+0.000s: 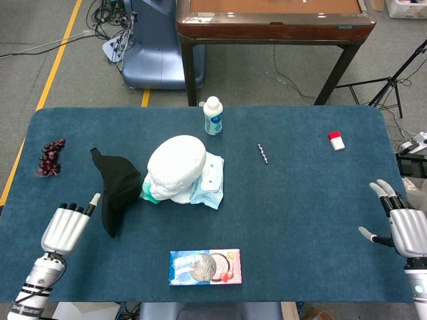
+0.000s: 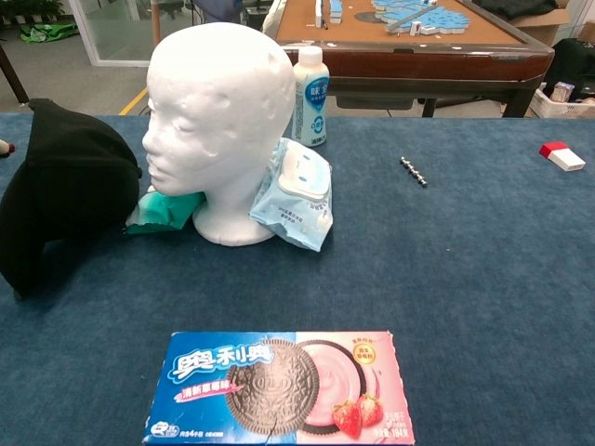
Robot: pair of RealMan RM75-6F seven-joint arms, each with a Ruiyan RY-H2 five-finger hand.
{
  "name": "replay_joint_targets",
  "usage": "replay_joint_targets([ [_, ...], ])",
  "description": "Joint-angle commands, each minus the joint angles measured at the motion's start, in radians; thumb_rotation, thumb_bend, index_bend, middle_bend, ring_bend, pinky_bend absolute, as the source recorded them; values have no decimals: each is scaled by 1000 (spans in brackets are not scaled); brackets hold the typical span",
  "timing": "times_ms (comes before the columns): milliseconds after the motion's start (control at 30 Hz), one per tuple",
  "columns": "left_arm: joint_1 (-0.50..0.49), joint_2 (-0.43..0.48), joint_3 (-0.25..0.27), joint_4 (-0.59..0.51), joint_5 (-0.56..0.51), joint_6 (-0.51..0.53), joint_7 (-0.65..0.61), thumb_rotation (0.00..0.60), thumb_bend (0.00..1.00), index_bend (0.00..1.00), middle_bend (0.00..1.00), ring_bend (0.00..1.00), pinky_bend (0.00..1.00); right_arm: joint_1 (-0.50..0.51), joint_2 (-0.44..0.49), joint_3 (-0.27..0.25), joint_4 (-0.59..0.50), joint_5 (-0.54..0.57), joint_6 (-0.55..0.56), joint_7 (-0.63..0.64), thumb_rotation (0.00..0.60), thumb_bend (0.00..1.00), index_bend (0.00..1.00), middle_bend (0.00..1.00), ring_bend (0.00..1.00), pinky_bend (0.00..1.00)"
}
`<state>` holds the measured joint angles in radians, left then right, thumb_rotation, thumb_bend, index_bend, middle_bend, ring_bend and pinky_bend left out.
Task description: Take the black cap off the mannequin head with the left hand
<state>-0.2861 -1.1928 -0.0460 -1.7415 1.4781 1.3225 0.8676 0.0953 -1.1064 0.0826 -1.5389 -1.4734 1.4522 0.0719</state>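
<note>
The white foam mannequin head (image 1: 176,168) (image 2: 221,121) stands bare near the table's middle, face turned to the left. The black cap (image 1: 116,188) (image 2: 63,190) stands on its side on the blue table just left of the head. My left hand (image 1: 67,227) hovers near the front left edge, a little left of the cap's lower tip, fingers apart and holding nothing. My right hand (image 1: 405,227) sits at the front right edge, fingers spread, far from the head. Only a fingertip of my left hand shows in the chest view.
A wet-wipes pack (image 1: 207,179) and a green pouch (image 1: 148,192) lean against the head's base. An Oreo box (image 1: 204,266) lies near the front edge. A white bottle (image 1: 213,115), grapes (image 1: 50,157), a small bead string (image 1: 263,153) and a red-white eraser (image 1: 336,140) lie further back.
</note>
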Motion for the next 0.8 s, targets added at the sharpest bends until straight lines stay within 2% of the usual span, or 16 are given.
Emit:
replay_joint_targets([
  [33, -2, 1, 3, 4, 21, 10, -17, 600, 371, 129, 652, 510, 574, 0, -1, 0, -1, 1, -1, -4, 600, 82, 87, 109, 170, 384],
  [333, -19, -11, -1, 3, 44, 10, -7, 600, 372, 118, 652, 510, 574, 0, -1, 0, -2, 1, 0, -4, 600, 82, 87, 109, 170, 384],
  [800, -44, -36, -7, 6, 0, -27, 54, 600, 372, 113, 652, 510, 574, 0, 1, -1, -2, 0, 0, 2, 600, 82, 87, 110, 170, 384],
])
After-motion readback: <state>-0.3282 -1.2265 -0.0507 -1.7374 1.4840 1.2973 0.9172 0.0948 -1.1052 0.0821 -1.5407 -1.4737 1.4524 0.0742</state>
